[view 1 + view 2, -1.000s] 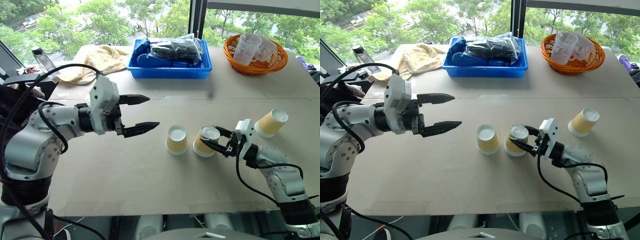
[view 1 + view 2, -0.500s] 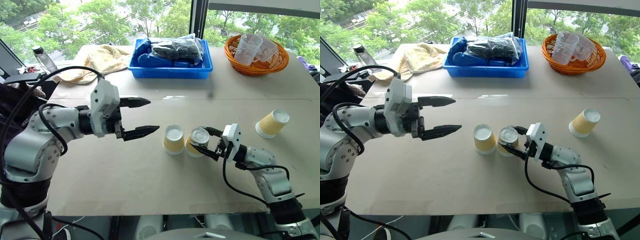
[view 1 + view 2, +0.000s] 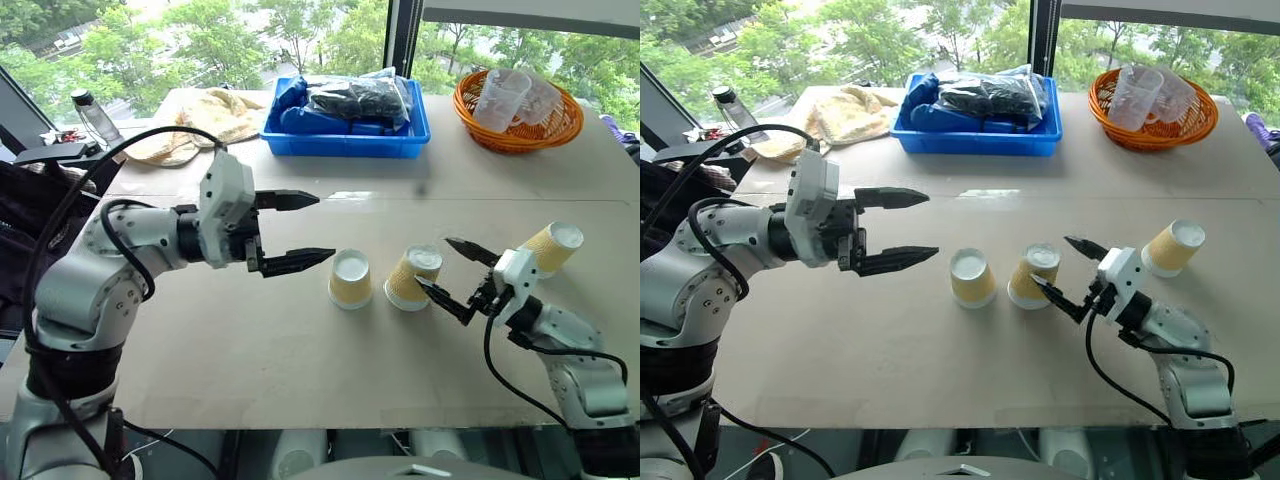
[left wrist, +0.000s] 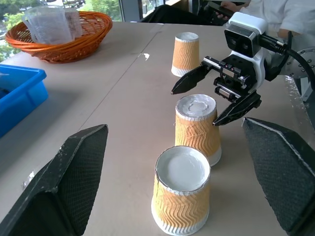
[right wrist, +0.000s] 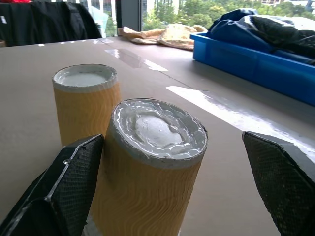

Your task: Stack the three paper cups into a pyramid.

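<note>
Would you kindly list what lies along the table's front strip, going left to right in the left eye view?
Left tool → first paper cup → second paper cup → right tool → third paper cup.

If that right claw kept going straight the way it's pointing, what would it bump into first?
Most likely the middle paper cup: it stands upside down right ahead of the right gripper, whose open fingers flank it.

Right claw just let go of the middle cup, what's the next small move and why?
Probably swing the open right claw over to the third yellow-tan ribbed paper cup lying apart. The other two such cups already stand upside down, side by side as a base, and the top cup is missing.
</note>
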Controlling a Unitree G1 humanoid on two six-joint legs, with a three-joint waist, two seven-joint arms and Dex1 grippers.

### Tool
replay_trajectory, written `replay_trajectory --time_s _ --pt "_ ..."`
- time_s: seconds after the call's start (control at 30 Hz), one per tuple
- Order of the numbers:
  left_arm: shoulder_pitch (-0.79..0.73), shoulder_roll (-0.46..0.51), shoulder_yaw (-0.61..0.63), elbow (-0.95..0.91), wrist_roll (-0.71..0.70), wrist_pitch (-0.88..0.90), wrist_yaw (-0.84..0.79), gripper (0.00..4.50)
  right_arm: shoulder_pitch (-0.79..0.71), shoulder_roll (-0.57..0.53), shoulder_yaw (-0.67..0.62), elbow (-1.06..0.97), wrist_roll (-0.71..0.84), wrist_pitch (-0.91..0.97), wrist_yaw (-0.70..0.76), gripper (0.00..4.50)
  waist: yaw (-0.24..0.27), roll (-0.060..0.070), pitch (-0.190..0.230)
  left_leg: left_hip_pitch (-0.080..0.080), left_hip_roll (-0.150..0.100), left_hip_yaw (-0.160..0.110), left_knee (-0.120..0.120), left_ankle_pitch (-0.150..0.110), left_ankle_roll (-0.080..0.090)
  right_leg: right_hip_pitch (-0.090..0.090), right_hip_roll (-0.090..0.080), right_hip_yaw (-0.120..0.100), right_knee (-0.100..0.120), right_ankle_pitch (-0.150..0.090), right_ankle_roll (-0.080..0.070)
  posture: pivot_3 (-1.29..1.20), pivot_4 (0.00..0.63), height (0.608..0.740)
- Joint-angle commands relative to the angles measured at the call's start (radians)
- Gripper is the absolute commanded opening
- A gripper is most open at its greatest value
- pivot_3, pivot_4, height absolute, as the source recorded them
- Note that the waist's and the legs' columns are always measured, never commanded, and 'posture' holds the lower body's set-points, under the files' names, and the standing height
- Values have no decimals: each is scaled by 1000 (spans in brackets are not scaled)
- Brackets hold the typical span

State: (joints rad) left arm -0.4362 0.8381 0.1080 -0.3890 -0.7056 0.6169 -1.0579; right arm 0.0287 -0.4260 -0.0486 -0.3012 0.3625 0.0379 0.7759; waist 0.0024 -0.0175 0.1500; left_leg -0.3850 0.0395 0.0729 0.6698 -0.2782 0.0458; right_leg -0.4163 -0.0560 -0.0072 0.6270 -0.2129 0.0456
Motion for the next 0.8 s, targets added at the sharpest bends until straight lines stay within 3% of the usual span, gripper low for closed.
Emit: replay_trajectory --time_s 0.03,0.2,0.47,0.67,0.8 --pt "-88 -33 -33 66 35 -22 14 4500 65 20 -103 -94 -12 -48 -107 4448 3 0 0 0 0 0 0 0 0 0 0 0 0 0 0 0 150 733" --pt "-141 -102 -90 107 36 -39 -17 4500 215 42 -175 -224 35 -38 -168 4448 10 0 0 1 0 0 0 0 0 1 1 1 0 0 0 0 150 733" --pt "-208 -187 -141 166 80 -75 -16 4500 252 112 -295 -180 75 -47 -285 4448 9 -1 0 1 0 1 1 0 0 2 1 3 0 -2 -3 0 150 733" --pt "-190 -164 -147 163 101 -79 -54 4500 340 3 -115 -275 129 55 -93 4448 6 0 0 2 0 0 1 0 0 2 2 4 1 -2 -3 0 150 733" --pt "-163 -128 -131 133 87 -61 -75 4500 316 -65 -19 -309 149 135 -43 4448 2 0 0 2 1 -1 1 0 0 2 3 4 1 -2 -3 0 150 733"
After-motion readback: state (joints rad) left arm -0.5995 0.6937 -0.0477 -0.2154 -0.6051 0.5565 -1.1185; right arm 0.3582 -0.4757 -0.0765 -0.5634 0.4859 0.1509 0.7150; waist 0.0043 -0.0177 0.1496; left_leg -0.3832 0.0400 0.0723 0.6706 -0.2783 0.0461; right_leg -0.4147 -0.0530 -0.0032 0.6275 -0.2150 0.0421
